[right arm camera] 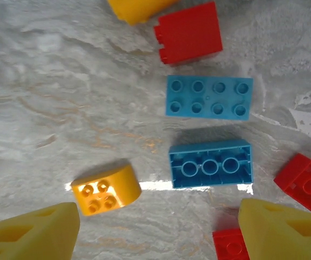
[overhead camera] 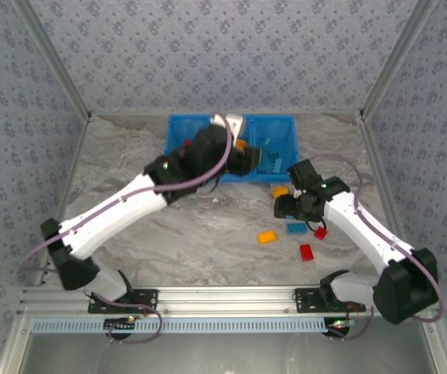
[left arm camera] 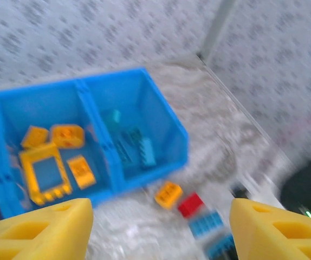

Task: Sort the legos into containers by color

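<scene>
The blue bin of containers (overhead camera: 178, 126) stands at the back. My left gripper (overhead camera: 250, 160) hovers over its front edge, open and empty (left arm camera: 161, 233). In the left wrist view the bin (left arm camera: 112, 76) holds yellow legos (left arm camera: 41, 170) in the middle compartment, teal ones (left arm camera: 144, 151) in the right one, and red at the left edge. My right gripper (overhead camera: 284, 207) is open (right arm camera: 158, 238) low over loose legos: an upturned blue brick (right arm camera: 211, 164), a studs-up blue brick (right arm camera: 208, 97), a rounded yellow brick (right arm camera: 107, 190) and red bricks (right arm camera: 189, 33).
The loose bricks lie on the marble table in front of the bin. Patterned walls close in the table on three sides.
</scene>
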Controlling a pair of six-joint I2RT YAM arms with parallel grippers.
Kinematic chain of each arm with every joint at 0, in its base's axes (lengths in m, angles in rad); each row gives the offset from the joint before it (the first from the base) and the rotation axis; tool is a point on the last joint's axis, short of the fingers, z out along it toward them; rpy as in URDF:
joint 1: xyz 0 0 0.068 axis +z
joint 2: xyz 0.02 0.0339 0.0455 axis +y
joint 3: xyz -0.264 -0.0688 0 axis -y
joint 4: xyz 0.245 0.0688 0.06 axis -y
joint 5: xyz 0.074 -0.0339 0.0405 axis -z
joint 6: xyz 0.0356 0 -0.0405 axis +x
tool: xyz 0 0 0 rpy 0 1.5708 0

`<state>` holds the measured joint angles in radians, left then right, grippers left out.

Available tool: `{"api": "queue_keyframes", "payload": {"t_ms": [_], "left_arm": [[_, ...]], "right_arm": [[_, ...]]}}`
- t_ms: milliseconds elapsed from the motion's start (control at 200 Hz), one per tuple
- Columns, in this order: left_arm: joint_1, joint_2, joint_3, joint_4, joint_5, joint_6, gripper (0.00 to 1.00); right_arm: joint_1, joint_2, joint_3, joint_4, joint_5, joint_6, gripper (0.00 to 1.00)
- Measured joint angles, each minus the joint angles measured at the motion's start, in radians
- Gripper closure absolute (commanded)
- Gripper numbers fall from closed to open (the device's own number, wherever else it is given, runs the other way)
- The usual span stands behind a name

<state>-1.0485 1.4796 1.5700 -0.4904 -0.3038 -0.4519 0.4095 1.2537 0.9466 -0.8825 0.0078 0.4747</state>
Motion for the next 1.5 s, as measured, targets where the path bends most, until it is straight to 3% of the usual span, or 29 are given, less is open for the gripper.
{"api": "queue_keyframes", "payload": {"t_ms": [30, 195, 375, 649, 999, 1114, 1328, 1498], "left_arm": [[-0.04, -0.021, -0.057, 0.017, -0.003, -0.011, 0.32], [-0.22, -0.041, -0.294, 0.07, -0.029, -0.08, 0.33], [-0.317, -0.048, -0.384, 0.095, -0.067, -0.144, 0.33], [-0.334, -0.077, -0.385, 0.152, -0.106, -0.182, 0.33], [-0.334, -0.077, -0.385, 0.153, -0.109, -0.182, 0.34], [-0.335, -0.08, -0.385, 0.153, -0.113, -0.182, 0.34], [-0.364, -0.084, -0.362, 0.14, -0.154, -0.159, 0.34], [-0.364, -0.069, -0.245, 0.115, -0.178, -0.132, 0.33]], "right_arm": [[-0.01, 0.024, -0.001, 0.008, -0.001, -0.008, 0.0], [-0.057, 0.147, -0.004, 0.065, -0.002, -0.031, 0.01], [-0.097, 0.236, -0.005, 0.113, 0.0, -0.05, 0.04], [-0.132, 0.373, 0.008, 0.154, 0.004, -0.059, 0.07], [-0.153, 0.432, 0.031, 0.193, 0.0, -0.084, 0.36], [-0.15, 0.429, 0.031, 0.194, 0.0, -0.084, 0.39], [-0.07, 0.285, 0.016, 0.174, 0.034, -0.06, 0.42], [-0.018, 0.13, 0.093, 0.094, 0.065, -0.045, 0.43]]}}
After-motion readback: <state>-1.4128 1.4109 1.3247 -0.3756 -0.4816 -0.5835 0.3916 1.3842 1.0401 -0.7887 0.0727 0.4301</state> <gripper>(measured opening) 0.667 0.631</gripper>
